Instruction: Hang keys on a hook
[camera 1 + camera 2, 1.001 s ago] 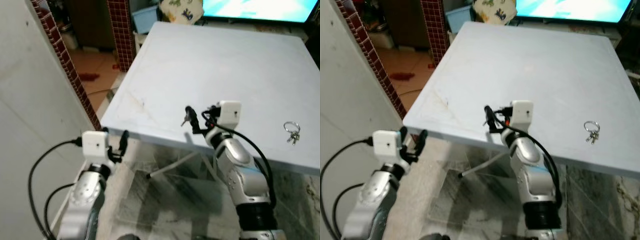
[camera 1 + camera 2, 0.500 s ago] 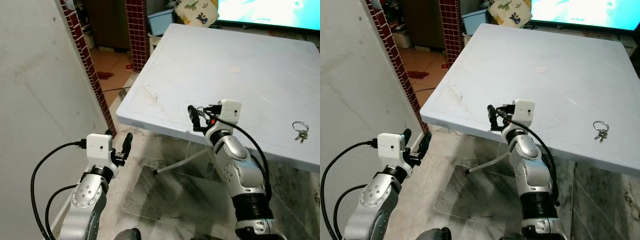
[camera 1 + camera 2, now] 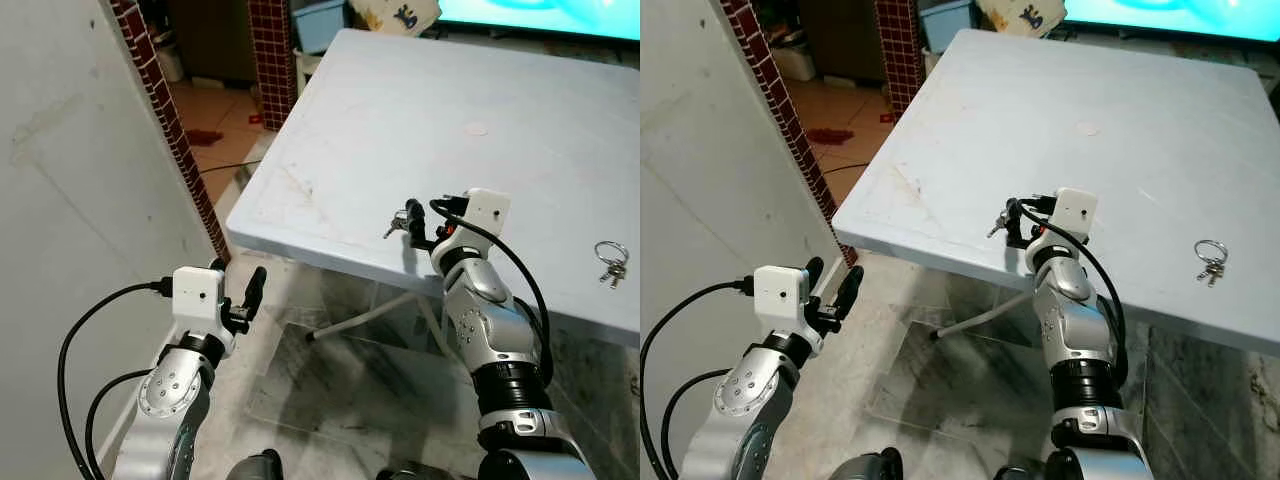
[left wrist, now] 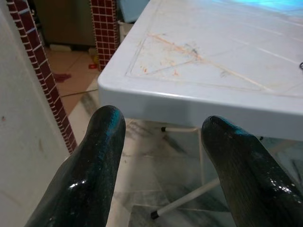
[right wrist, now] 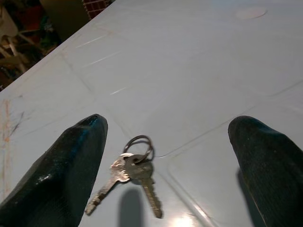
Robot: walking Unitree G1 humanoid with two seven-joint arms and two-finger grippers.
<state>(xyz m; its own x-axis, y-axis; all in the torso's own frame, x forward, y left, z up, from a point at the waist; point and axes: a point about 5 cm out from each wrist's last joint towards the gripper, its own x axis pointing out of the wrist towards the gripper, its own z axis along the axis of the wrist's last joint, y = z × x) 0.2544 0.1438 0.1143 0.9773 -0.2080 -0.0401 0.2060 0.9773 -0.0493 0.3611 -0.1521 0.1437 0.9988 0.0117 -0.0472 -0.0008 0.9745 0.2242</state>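
Partly cut off, right gripper (image 5: 165, 156) jaws wide over keys (image 5: 130, 172).

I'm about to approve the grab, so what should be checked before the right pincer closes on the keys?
1. Right pincer open: ok, fingers spread wide.
2. Keys lined up between its fingers: ok, though nearer one finger.
3. Keys flat on the table, nothing on them: ok.
4. Pincer low enough to grip: cannot tell.
5. Second key ring well apart, farther to the right: ok.
6. Left pincer out of the way, open, off the table's corner: ok.
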